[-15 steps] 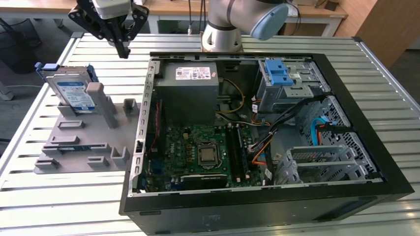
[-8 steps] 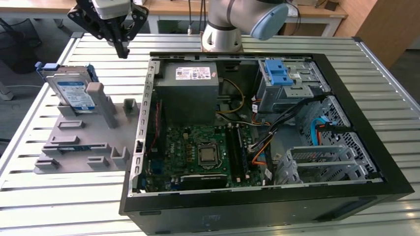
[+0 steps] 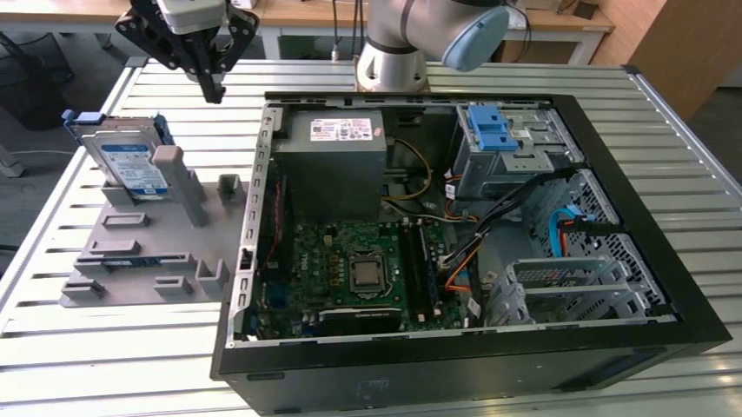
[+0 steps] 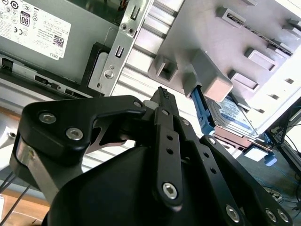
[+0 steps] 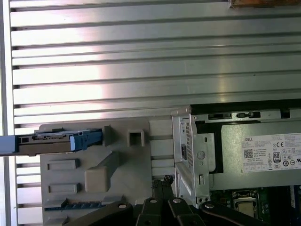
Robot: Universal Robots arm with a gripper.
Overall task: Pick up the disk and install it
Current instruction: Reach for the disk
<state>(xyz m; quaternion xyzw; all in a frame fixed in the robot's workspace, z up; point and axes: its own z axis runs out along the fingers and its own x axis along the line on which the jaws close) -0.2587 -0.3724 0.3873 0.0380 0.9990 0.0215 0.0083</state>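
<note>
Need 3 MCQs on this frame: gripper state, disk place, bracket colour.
1. The gripper, relative to the disk, is:
A shut on it
B shut, apart from it
C open around it
2. The disk sits:
A upright in the grey fixture
B flat under it
C hanging from the gripper
3. The disk's bracket is:
A red
B blue
C black

Key:
1 B, the fingers meet with nothing between them, clear of the disk.
2 A, it stands on edge in the fixture.
3 B, a blue frame edges the drive.
</note>
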